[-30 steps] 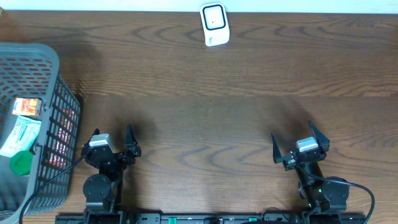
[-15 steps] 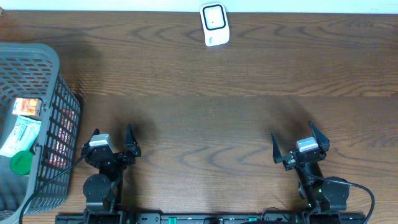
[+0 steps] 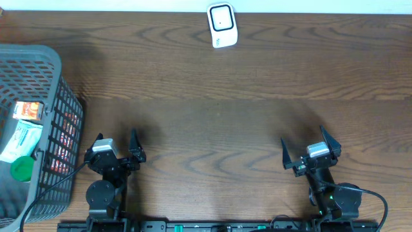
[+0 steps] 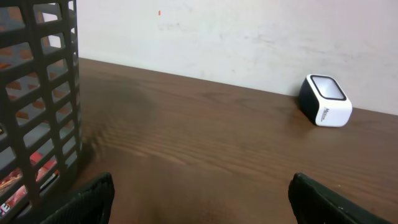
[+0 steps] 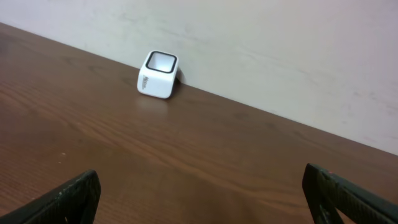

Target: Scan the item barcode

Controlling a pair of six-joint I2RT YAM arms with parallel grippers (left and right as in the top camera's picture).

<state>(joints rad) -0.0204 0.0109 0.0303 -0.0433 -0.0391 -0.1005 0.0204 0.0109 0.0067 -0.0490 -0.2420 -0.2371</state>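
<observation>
A white barcode scanner (image 3: 222,26) with a dark window stands at the table's far edge; it also shows in the left wrist view (image 4: 324,101) and the right wrist view (image 5: 158,74). The items lie in a grey mesh basket (image 3: 64,122) at the left: an orange and white box (image 3: 27,111), a white and green packet (image 3: 19,142) and a green lid (image 3: 22,169). My left gripper (image 3: 116,143) stands open just right of the basket with nothing in it. Near the front right, my right gripper (image 3: 302,145) is open and empty too.
The brown wooden table (image 3: 212,122) ends at a pale wall behind the scanner. The basket wall (image 4: 43,93) fills the left side of the left wrist view. Both arm bases sit on a rail at the front edge.
</observation>
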